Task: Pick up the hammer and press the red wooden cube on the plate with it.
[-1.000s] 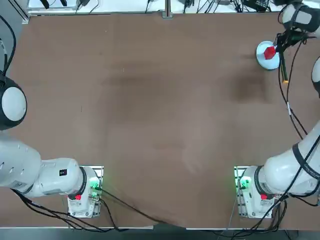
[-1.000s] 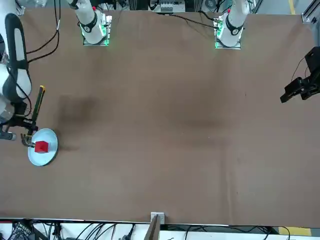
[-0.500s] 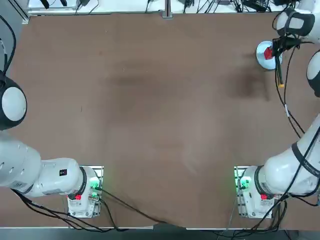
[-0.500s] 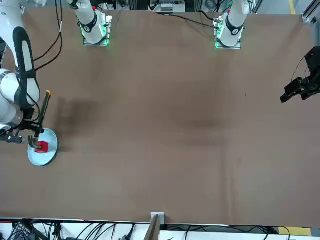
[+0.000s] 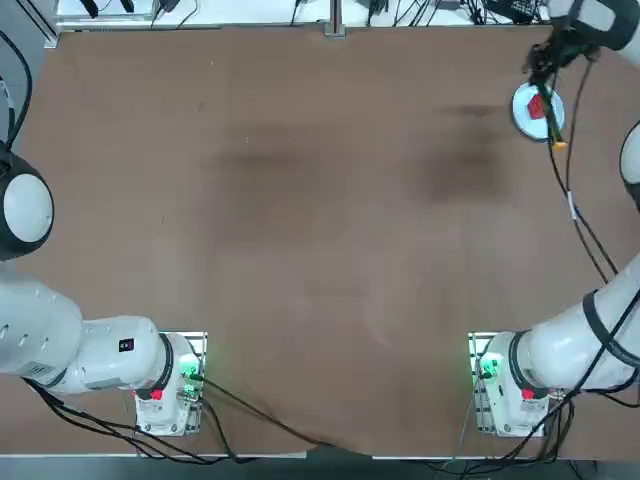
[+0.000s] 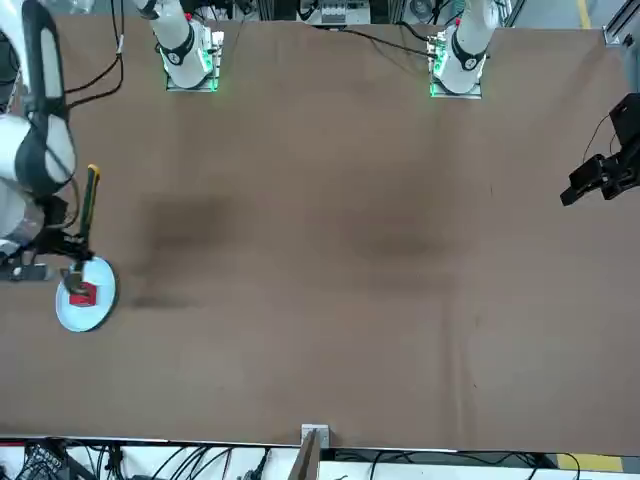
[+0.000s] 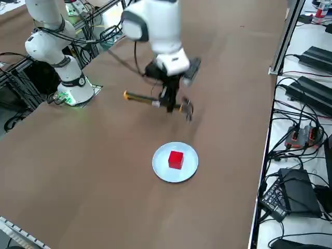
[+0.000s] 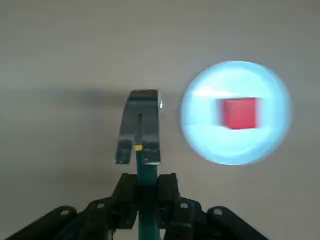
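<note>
The R gripper [image 8: 147,185] is shut on the dark green handle of the claw hammer [image 8: 140,120], one finger on each side of it. It holds the hammer in the air, above the bench [image 7: 104,171], near the far R corner. The hammer head is dark metal; the handle end is orange.

The plate [image 7: 161,174], white w/ a pale blue tint, lies on the bench near the same corner. The red wooden cube [image 7: 176,160] sits on it, approx. in the middle. The hammer head is apart from the cube; in the top & front views the hammer covers part of the cube.

Blk cables [image 5: 574,150] run along the R arm [image 5: 590,335] and hang near the hammer. Beyond the far edge, on a white surface, are blk adapters [image 7: 308,93], tangled cords [image 7: 306,111] and a blk box w/ a white-printed label [image 7: 274,200]; its text is too small to read. A bottle [image 7: 321,10] w/ a red label also stands there, brand not legible.
</note>
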`<action>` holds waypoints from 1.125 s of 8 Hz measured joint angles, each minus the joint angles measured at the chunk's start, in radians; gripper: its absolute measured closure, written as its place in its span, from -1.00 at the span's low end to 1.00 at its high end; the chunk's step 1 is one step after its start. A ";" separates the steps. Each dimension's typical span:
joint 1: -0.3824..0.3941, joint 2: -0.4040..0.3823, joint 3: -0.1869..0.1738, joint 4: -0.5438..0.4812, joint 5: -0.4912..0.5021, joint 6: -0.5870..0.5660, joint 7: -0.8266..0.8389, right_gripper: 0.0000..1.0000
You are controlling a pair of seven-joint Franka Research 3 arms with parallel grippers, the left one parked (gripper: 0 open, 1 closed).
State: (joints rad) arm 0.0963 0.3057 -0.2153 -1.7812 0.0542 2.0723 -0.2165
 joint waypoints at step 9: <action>0.362 0.181 0.037 -0.208 0.079 0.516 0.401 0.59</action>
State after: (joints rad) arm 0.4579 0.4866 -0.1787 -1.9892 0.1328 2.5887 0.1846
